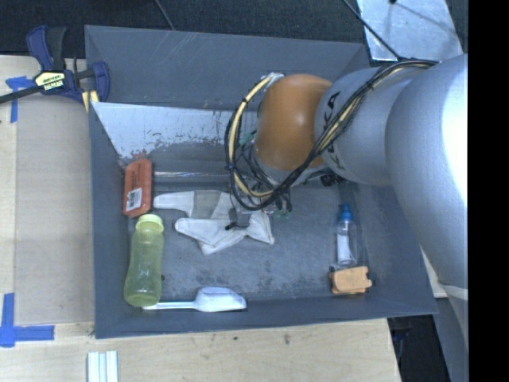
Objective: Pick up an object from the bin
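My gripper (235, 223) is low in the middle of the bin, mostly hidden under the arm's orange cover and cables. Its dark tip shows right at a crumpled white cloth (213, 233) lying on the bin floor. Whether it touches the cloth I cannot tell. Just left of it lies a second pale piece of cloth (175, 201). A see-through plastic item (184, 177) lies behind that, near the back wall.
Along the left wall lie a reddish-brown block with a label (137, 187) and a yellow-green bottle (145, 261). A white spoon (208, 300) rests by the front wall. On the right are a small clear bottle with a blue cap (344, 234) and a tan chunk (351, 280).
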Motion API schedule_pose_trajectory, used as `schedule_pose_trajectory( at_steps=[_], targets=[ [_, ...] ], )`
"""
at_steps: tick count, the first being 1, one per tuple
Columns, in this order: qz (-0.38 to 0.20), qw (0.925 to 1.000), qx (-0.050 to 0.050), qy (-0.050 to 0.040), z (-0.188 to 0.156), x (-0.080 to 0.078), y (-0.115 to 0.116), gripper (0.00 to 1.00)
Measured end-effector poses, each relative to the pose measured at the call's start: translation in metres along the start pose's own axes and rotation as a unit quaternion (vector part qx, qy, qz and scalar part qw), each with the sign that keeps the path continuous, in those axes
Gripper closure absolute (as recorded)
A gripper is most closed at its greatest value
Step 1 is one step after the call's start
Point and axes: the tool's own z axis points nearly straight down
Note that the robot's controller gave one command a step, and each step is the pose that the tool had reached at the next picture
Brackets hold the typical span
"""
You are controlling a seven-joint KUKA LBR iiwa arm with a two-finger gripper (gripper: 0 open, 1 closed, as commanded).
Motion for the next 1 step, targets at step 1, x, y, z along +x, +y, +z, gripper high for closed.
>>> schedule_pose_trajectory(
  at_steps=[1],
  targets=[
    [0.031, 0.9995, 0.0, 0.0022, -0.2011, 0.0107, -0.0038, 1.0]
  ],
)
